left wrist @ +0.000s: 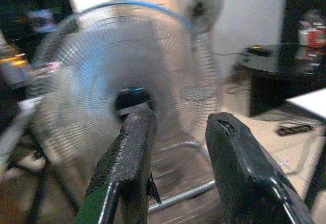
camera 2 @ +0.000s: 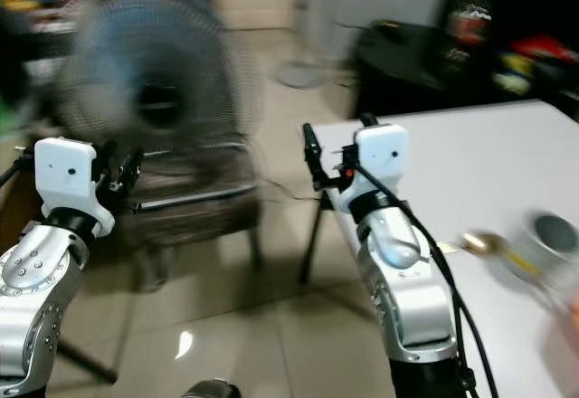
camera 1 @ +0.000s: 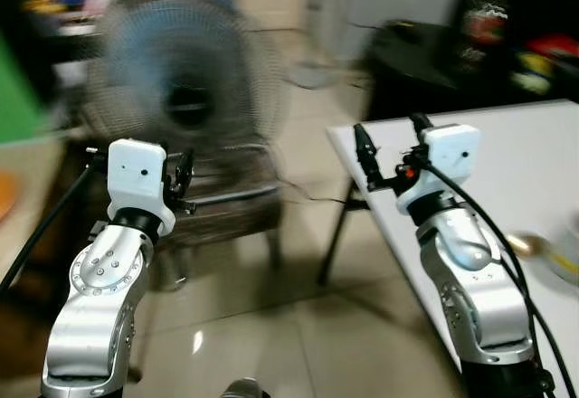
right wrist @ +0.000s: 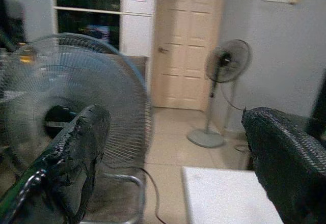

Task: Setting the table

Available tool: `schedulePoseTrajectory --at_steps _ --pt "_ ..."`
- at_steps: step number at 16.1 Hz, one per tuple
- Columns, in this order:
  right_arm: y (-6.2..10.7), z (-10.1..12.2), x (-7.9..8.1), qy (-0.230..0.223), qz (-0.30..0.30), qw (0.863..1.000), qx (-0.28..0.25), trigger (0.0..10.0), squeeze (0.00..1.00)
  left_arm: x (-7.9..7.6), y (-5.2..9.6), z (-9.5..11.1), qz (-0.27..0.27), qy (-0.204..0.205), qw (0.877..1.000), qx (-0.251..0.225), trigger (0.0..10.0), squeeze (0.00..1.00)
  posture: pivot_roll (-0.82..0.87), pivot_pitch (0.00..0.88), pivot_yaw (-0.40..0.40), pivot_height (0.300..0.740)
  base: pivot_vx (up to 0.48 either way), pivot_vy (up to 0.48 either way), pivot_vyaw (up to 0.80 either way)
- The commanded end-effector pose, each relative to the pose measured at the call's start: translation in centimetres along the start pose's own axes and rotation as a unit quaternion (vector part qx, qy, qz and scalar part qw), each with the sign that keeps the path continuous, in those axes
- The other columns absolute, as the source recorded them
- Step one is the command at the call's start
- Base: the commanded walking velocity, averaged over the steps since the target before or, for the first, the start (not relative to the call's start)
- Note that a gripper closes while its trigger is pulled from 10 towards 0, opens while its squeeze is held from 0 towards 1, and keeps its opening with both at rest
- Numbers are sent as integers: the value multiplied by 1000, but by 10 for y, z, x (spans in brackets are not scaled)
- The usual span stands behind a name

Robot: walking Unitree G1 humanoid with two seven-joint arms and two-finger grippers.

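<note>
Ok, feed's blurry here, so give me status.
Both end effectors, left and right, open, empty, raised. White table at right, spoon on it. Big fan ahead.

Gold spoon (camera 1: 527,245) lies beside a round metal cup (camera 2: 554,232) on the white table (camera 1: 534,154)

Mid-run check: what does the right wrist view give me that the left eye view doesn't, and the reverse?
Right wrist view alone: a beige door and a pedestal fan standing whole by the wall.

Left eye view alone: both silver arms, the left claw before the chair, the right claw raised at the table's corner, and a gold spoon further along the white table.

Shared: the big blue-rimmed fan on a chair, and the table corner.
</note>
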State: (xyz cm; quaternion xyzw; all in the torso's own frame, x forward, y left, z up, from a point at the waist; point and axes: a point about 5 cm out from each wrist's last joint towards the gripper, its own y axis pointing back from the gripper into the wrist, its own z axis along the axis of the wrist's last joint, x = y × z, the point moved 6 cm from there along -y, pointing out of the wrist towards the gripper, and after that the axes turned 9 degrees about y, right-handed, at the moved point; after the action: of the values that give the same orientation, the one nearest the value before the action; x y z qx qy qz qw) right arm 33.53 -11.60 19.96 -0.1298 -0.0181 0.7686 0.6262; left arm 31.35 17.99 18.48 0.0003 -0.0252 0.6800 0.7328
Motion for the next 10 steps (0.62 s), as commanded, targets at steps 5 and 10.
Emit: schedulePoseTrajectory --at_steps 5,10 --pt "1 -3 10 -19 24 999 12 10000 1000 6 3 -7 12 13 1000 18 10000 0 170 0 -29 740 0 0 800" --pt "6 -11 10 -34 17 999 31 10000 1000 5 0 -8 7 21 1000 20 10000 0 155 0 -14 740 0 67 480"
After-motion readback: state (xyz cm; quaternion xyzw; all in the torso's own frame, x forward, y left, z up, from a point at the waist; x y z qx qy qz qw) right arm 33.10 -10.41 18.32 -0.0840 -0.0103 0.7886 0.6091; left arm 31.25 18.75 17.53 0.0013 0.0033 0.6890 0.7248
